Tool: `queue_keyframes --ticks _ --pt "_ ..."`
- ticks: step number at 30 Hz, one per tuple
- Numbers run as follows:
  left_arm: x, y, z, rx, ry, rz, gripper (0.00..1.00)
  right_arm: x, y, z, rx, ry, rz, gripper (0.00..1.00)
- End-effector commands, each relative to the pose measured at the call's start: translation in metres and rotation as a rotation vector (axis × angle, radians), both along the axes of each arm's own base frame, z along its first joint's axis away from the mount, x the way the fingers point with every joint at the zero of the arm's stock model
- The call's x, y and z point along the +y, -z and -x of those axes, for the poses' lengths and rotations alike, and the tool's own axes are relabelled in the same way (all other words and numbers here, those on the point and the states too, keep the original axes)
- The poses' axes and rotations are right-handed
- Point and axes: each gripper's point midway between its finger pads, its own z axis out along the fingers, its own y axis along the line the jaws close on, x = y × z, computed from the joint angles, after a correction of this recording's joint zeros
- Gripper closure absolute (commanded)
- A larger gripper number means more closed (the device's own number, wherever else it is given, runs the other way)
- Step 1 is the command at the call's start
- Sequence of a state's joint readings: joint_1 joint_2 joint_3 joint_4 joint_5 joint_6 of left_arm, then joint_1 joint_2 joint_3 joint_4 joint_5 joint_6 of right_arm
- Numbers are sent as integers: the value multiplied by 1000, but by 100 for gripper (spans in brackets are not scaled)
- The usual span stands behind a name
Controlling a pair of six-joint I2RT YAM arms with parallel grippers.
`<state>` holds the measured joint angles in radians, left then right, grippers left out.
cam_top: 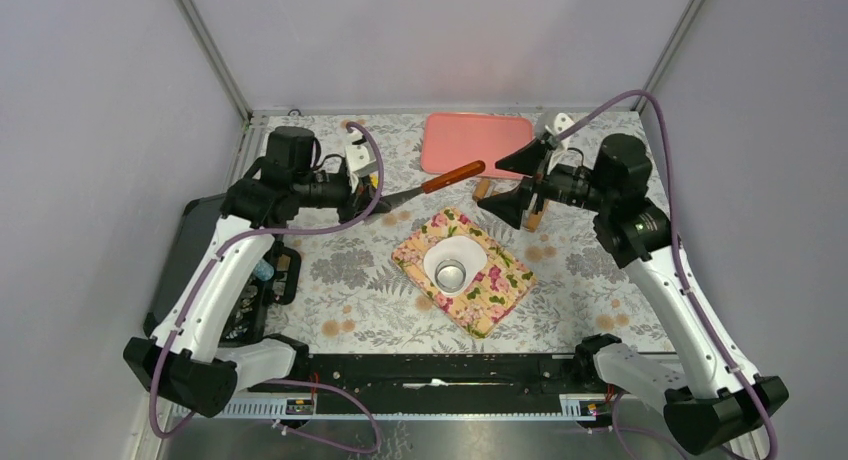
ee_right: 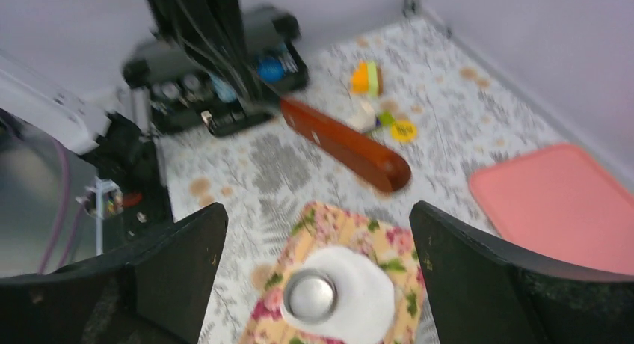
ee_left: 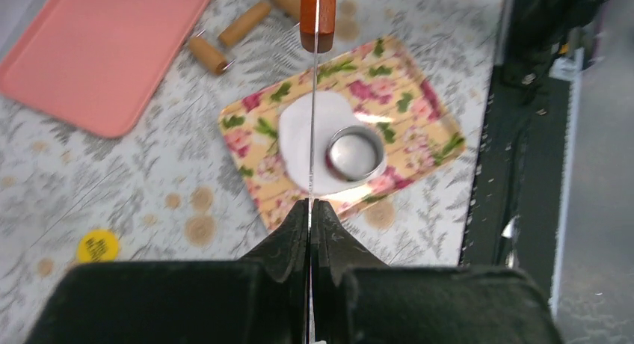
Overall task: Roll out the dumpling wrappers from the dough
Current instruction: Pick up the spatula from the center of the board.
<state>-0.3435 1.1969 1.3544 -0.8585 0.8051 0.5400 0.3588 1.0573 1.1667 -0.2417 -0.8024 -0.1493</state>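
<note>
The dough (cam_top: 447, 256) is a thin flat white sheet on a floral tray (cam_top: 497, 292) at the table's middle. A shiny metal ring cutter (cam_top: 452, 275) stands on its near part. No separate dumpling wrapper shows. My left gripper (cam_top: 373, 196) hovers left of and behind the tray, shut on the thin metal blade of a knife with a red-brown handle (cam_top: 455, 174). In the left wrist view my left gripper (ee_left: 310, 203) pinches the blade edge-on, above the dough (ee_left: 303, 146) and ring (ee_left: 355, 153). My right gripper (ee_right: 318, 209) is open and empty behind the dough (ee_right: 359, 295) and ring (ee_right: 309, 295).
A pink tray (cam_top: 475, 140) lies at the back. A wooden rolling pin (cam_top: 483, 189) lies behind the floral tray, partly hidden by my right gripper (cam_top: 520, 185). Small toys (ee_right: 366, 78) and a yellow disc (ee_left: 97, 245) lie at the back left. A black tool box (cam_top: 255, 280) sits at left.
</note>
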Motion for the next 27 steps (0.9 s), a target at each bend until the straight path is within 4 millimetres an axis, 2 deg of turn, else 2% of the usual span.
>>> queue_keyframes --ticks 1,6,12,16,21,27 --pt "-32 -34 15 34 126 264 100 17 -50 13 2 -116 -224 0" --pt "-45 -37 25 152 189 402 100 31 -35 28 105 -280 -338 0" --pt "-50 -40 27 228 188 488 100 32 -12 24 134 -276 -344 1" --pt "-51 -39 31 253 207 502 100 30 -12 22 84 -243 -364 3" --pt "-52 -35 34 278 215 505 100 31 -12 17 112 -232 -394 4" --pt "-63 -26 39 319 237 500 100 33 -19 16 140 -241 -513 12"
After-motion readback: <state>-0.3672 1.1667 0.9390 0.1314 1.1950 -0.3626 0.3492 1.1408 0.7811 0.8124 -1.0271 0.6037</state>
